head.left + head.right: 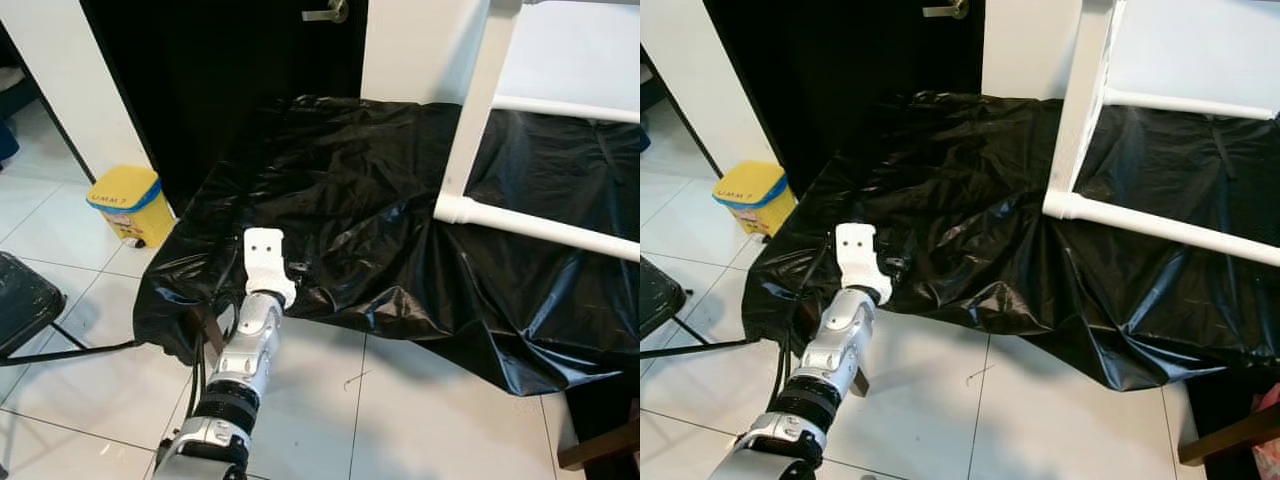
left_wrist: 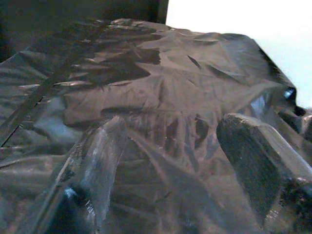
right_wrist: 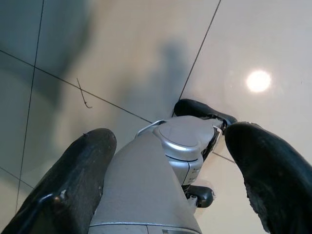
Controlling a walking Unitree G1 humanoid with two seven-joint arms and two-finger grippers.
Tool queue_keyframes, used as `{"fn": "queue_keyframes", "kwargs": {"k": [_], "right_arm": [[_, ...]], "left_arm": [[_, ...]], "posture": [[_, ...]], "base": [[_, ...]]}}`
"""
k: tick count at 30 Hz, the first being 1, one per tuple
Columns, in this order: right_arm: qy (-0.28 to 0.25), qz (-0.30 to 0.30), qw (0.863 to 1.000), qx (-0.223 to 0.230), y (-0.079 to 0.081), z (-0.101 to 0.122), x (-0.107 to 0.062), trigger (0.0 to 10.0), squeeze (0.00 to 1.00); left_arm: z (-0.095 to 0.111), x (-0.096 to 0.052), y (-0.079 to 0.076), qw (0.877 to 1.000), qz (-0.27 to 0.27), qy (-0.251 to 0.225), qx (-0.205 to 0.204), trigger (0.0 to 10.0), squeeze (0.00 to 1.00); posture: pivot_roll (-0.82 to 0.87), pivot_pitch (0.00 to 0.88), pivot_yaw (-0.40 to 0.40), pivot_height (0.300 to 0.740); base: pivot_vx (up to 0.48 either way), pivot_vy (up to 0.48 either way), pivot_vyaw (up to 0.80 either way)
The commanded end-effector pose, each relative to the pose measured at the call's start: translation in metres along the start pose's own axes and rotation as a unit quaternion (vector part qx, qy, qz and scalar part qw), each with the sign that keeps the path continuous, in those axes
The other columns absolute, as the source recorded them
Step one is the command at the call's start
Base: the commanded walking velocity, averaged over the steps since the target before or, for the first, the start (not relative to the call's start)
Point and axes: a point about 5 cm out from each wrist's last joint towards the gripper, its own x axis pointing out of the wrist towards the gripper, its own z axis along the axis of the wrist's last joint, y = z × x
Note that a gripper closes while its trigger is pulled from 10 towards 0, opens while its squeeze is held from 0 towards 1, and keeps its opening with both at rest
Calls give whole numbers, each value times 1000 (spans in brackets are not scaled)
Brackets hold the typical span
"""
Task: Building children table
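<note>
A white table frame (image 1: 478,120) stands at the right on a crumpled black plastic sheet (image 1: 370,210). One upright leg and two horizontal rails (image 1: 560,228) of it are in view. My left arm reaches forward, and its white wrist housing (image 1: 266,258) is over the sheet's near left edge. In the left wrist view my left gripper (image 2: 170,146) is open, both black fingers (image 2: 256,161) low over the wrinkled plastic with nothing held. My right gripper (image 3: 170,141) hangs open above the tiled floor, looking down on my own silver leg (image 3: 180,141).
A yellow bin (image 1: 130,203) stands by the wall at the left. A black chair (image 1: 20,300) is at the far left. A dark door with a handle (image 1: 325,12) is behind the sheet. A brown wooden piece (image 1: 600,440) is at the bottom right. White tiles (image 1: 400,410) lie in front.
</note>
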Motion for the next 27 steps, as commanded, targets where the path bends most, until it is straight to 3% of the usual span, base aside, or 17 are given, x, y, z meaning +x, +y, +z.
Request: {"fn": "queue_keyframes", "kwargs": {"k": [1,8,27], "right_arm": [[52,110,745,-655,94,-5,24,10000,0],[52,110,746,-654,94,-6,24,10000,0],[56,109,739,-662,92,-8,24,10000,0]], "left_arm": [[-2,2,-5,999,-41,10,-3,10000,0],[-2,2,-6,999,-42,12,-2,10000,0],[-1,3,-6,999,-31,7,-13,10000,0]], "posture": [[38,5,4,740],[37,7,3,740],[41,0,0,740]], "base": [[0,-322,0],[0,-306,0],[0,0,0]]}}
